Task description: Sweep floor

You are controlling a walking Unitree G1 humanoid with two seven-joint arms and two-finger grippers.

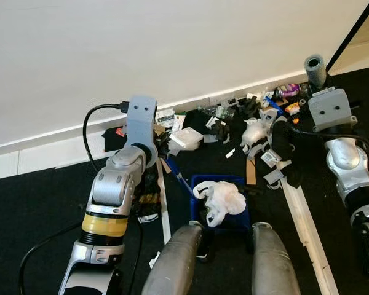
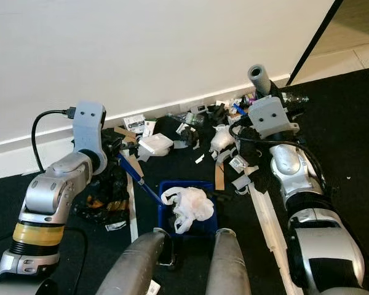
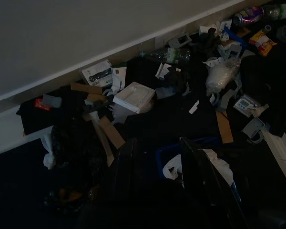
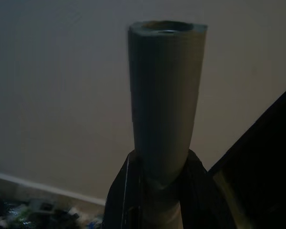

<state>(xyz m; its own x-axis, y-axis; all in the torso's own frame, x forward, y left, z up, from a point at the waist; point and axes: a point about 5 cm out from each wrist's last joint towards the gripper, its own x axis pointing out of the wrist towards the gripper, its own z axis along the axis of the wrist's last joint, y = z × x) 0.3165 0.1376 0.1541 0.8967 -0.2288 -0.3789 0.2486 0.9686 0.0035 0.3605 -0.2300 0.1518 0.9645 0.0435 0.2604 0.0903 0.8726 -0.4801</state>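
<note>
A blue dustpan (image 1: 234, 184) lies on the black floor in front of my knees, with a crumpled white plastic bag (image 1: 224, 200) in it. Its blue handle (image 1: 179, 177) slants up to my left gripper (image 3: 157, 142), which is shut on it. The grey broom handle (image 2: 257, 77) stands upright in my right gripper (image 4: 161, 160), whose fingers (image 4: 121, 191) clamp it from both sides. Litter (image 1: 255, 132) is piled along the white baseboard: white boxes, cardboard strips, wrappers and bottles. The broom's head is hidden behind my right arm.
The white wall (image 1: 172, 43) runs close behind the litter. A black bag (image 2: 104, 190) lies under my left arm. Pale wooden strips (image 1: 304, 227) lie on the floor at right and by the dustpan. A black cable (image 1: 89, 132) loops from my left wrist.
</note>
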